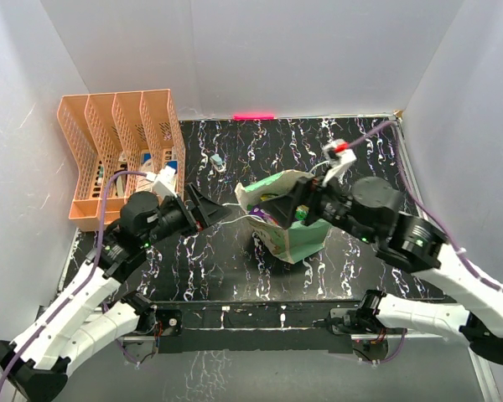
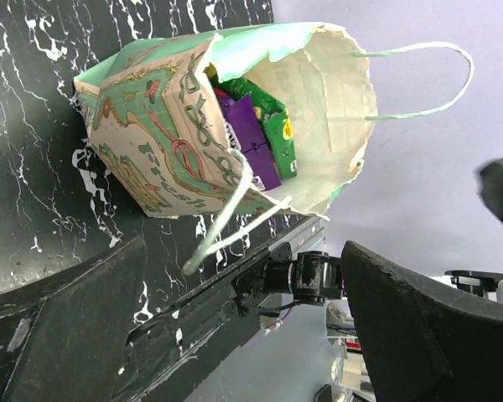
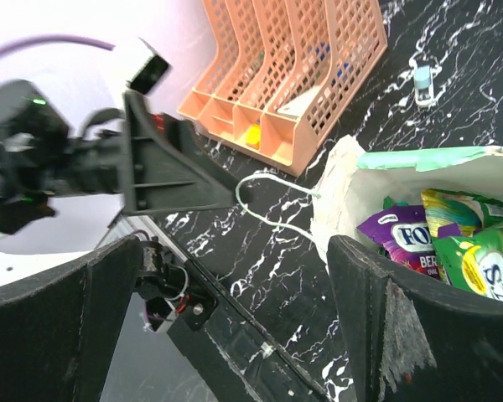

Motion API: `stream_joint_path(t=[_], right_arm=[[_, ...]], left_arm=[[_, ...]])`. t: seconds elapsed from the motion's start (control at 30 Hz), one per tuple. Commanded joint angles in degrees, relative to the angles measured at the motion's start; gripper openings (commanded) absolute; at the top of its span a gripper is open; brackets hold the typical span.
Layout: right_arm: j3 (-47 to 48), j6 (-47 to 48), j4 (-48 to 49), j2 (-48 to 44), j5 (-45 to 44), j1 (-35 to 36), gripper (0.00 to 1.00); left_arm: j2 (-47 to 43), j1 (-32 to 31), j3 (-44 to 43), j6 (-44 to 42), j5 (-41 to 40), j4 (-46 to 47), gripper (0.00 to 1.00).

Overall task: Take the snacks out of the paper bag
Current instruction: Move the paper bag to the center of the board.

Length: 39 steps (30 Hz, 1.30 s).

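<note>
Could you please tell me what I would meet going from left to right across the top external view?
The orange file rack → left gripper → paper bag → right arm's wrist.

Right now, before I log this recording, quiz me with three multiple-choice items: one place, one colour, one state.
1. Where does the orange plastic slotted file rack stand on the black marbled table? A. far left corner; B. far right corner; C. near edge, centre.
2. Which shiny snack packets show in the cream-and-mint paper bag's mouth? A. brown and grey; B. purple and green; C. only white.
3. The left gripper is: A. shut on the bag; B. shut on a packet; C. open, empty.
Answers: 1 A, the rack sits at the table's back left. 2 B, a purple packet and a green packet lie inside. 3 C, its jaws stand wide apart, gripping nothing.
</note>
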<state>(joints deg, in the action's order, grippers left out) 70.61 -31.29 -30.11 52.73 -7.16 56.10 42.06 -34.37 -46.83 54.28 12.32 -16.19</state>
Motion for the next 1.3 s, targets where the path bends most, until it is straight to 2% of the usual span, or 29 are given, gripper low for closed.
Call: stream_joint_path(t=[0.0,0.17,0.23,0.37,0.5,0.63,0.83,1.1,1.27], right_arm=[[-0.9,0.7,-0.9,-6.7,-3.1,-0.1,0.98],[-1.5,-0.5,-2.6,-9.8,-4.4,-0.2,0.98],[-1.5,-0.8,-3.0,-10.4,-4.5,-0.1,0.98],[-2.1,-0.9,-2.6,-11.2,-4.7,-0.2,0.98],[-3.7,-0.5,-0.6,-11.2,-4.9,-0.1,0.98],[-4.0,-0.4,0.2,-10.0,-4.6,-0.1,0.98],[-4.3,-0.2,0.0,-9.5,-5.2,-0.1,0.98],[-5.1,-0.4,0.0,-10.5,-6.0,-0.1,0.98],[-5.2,-0.5,-0.1,-10.6,-6.3,-0.1,0.98]], left_arm=[[1.3,-0.2,4.3,2.0,3.1,14.3,0.98],[5.4,-0.2,9.1,7.2,5.9,28.4,0.98],[5.9,-0.2,10.8,9.9,7.2,33.7,0.95],[5.3,-0.4,13.4,14.4,9.1,38.4,0.92],[2.4,-0.7,15.7,17.2,7.5,40.6,0.92],[4.6,-1.5,14.6,19.3,9.7,43.7,0.87],[6.5,-3.4,10.5,17.0,9.3,42.6,0.86],[7.3,-4.7,10.1,17.0,7.3,43.9,0.82],[8.6,-5.2,9.9,17.2,6.8,45.8,0.72]])
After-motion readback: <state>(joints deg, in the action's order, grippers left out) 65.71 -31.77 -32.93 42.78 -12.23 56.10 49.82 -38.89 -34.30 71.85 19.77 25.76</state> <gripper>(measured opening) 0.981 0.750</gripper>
